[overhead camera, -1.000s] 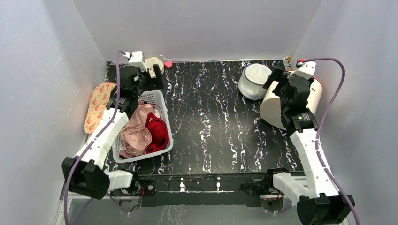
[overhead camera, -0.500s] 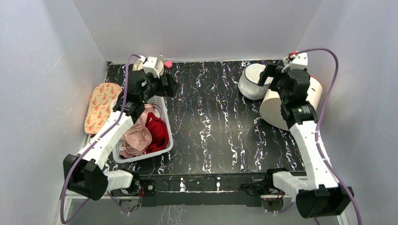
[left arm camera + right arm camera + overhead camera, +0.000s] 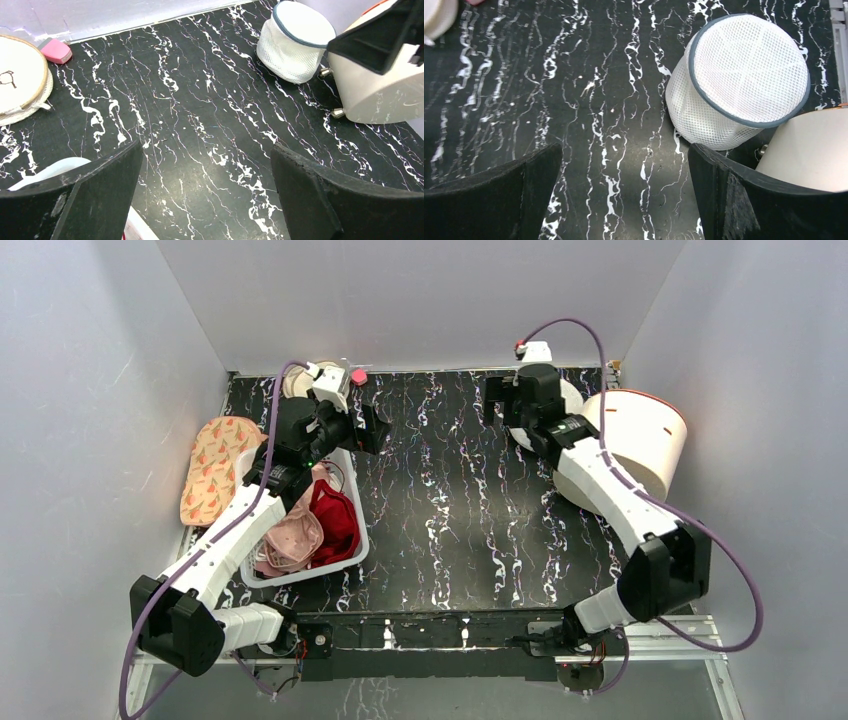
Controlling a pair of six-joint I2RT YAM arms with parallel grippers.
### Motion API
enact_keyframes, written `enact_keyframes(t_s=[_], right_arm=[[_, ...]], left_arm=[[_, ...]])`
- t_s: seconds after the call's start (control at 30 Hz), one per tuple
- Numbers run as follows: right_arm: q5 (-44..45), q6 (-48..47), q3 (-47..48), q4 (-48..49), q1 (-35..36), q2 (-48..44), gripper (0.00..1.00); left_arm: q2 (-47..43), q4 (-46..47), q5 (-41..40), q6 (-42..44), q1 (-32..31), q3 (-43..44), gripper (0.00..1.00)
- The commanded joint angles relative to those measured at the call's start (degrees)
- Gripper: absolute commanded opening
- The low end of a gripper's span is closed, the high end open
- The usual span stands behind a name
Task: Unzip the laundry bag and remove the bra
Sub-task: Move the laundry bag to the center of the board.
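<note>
Since the laundry bag (image 3: 739,80) lies just ahead-right of my right gripper (image 3: 624,160), I rate that arm nearer; left gripper (image 3: 205,165) is well apart. Both gape empty.

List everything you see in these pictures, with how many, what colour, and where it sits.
laundry bag: one, white mesh with a dark rim, far right, beside the drum
drum: one, cream, right edge
basket: one, white, near left
pink garment: one, in the basket
red garment: one, in the basket
flat pad: one, peach with a print, left of the basket
round disc: one, beige, far left
small block: one, pink, beside the disc
table: one, black with white veins
left pincer: black, open, over the table
right pincer: black, open, near the bag
</note>
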Motion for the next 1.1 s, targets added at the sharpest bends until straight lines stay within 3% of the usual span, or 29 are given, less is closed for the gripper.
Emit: enact_keyframes(t_s=[0.0, 0.7, 0.9, 1.07], right_arm=[[10.14, -2.44, 4.27, 1.51, 1.99, 3.65, 0.98], [35.13, -10.13, 19.15, 4.97, 2.28, 31.72, 0.98], [45.36, -17.03, 23.33, 6.61, 2.08, 40.46, 0.98], [47.81, -20.44, 23.21, 8.80, 1.85, 43.91, 0.98]], left_arm=[[-0.37, 1.96, 0.28, 1.07, 0.05, -0.16, 0.98], [1.71, 1.79, 0.03, 0.71, 0.00, 0.11, 0.98], [2.65, 1.79, 0.11, 0.71, -0.02, 0.28, 0.98], [3.22, 1.79, 0.36, 0.55, -0.02, 0.44, 0.98]])
